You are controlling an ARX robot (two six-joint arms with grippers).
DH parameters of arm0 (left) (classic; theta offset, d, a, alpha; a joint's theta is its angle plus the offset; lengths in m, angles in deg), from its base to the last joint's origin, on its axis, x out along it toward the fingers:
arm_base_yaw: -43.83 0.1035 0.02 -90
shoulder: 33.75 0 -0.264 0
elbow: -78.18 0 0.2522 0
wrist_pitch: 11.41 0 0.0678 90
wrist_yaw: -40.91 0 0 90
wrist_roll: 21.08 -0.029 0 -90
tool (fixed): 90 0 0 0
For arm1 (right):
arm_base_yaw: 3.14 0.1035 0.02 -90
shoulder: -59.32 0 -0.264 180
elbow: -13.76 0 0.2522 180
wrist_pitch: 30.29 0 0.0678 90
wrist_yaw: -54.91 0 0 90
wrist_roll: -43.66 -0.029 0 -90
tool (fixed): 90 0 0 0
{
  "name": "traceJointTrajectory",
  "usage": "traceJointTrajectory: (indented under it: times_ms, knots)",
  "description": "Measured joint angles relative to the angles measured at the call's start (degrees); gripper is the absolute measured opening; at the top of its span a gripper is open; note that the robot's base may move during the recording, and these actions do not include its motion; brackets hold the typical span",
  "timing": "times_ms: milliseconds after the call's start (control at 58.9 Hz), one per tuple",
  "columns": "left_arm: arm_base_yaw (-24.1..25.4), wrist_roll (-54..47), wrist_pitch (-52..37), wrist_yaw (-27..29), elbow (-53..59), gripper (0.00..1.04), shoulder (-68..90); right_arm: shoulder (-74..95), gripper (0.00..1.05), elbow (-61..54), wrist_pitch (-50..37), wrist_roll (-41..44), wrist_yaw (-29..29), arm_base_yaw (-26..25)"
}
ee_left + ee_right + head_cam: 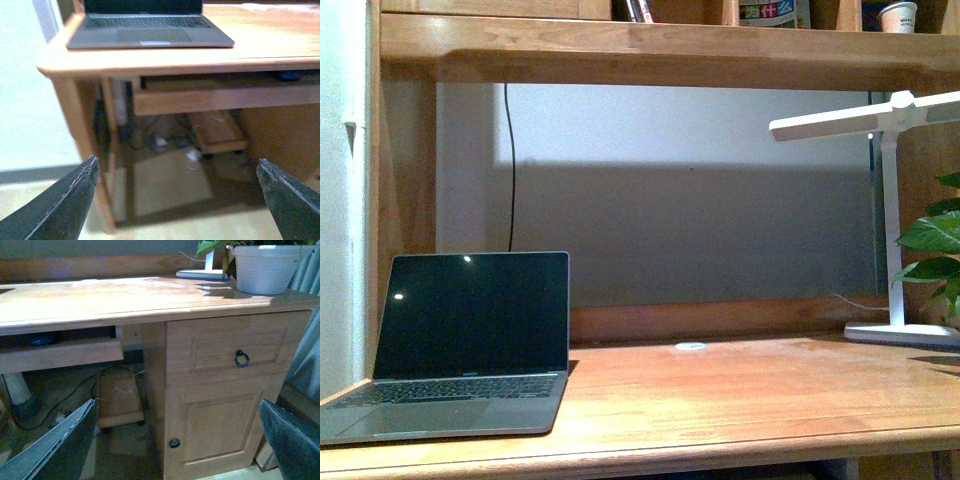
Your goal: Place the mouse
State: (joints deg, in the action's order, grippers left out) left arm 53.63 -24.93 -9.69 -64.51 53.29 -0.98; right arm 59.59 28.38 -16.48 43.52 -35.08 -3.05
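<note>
The desk (740, 390) is warm, glossy wood with a rounded front edge. An open laptop (470, 340) sits at its left end, a slim grey metal slab with a black glass screen. A small flat white disc (690, 346) lies near the back rail, around mid-desk. At the right end stands a white lamp (890, 200), with a thin post on a flat base and a long bar head. Just beside it are broad green leaves (930, 235) growing from a pale, matte round pot (267, 267). A thin black cable (510, 170) hangs down the grey wall behind the laptop. Under the desktop is a flat wooden tray (60, 354), and on it lies a small dark bluish lump (37, 339), rounded and blurred. Whether this is the mouse cannot be told, and no view shows the mouse plainly. Right of the tray is a panelled cabinet front with a black ring pull (242, 358) and a round dark knob (174, 443) lower down. The left gripper (177, 160) hangs in front of the desk below its top, with the dark, rough-edged wedge fingers (70, 200) spread wide and nothing between them. The right gripper (177, 402) is likewise spread wide and empty, facing the cabinet.
</note>
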Motion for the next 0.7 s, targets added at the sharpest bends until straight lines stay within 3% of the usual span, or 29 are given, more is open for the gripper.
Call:
traceJointTrajectory:
  times_ms: [187,322,492,696]
  knots:
    - [5.11,-33.86,-29.24,2.32,-6.8,0.97,35.74,0.0,0.97,0.0,0.0,0.0,0.02,0.0]
    - [5.01,-54.29,-41.94,0.57,-12.31,0.97,57.16,0.0,0.97,0.0,0.0,0.0,0.02,0.0]
    - [0.63,-69.22,-50.36,-2.56,-19.63,0.97,74.29,0.0,0.97,0.0,0.0,-0.02,0.02,0.0]
    - [-3.89,-73.77,-53.59,-3.89,-27.82,0.97,82.77,0.0,0.97,0.0,0.0,-0.02,0.02,0.0]
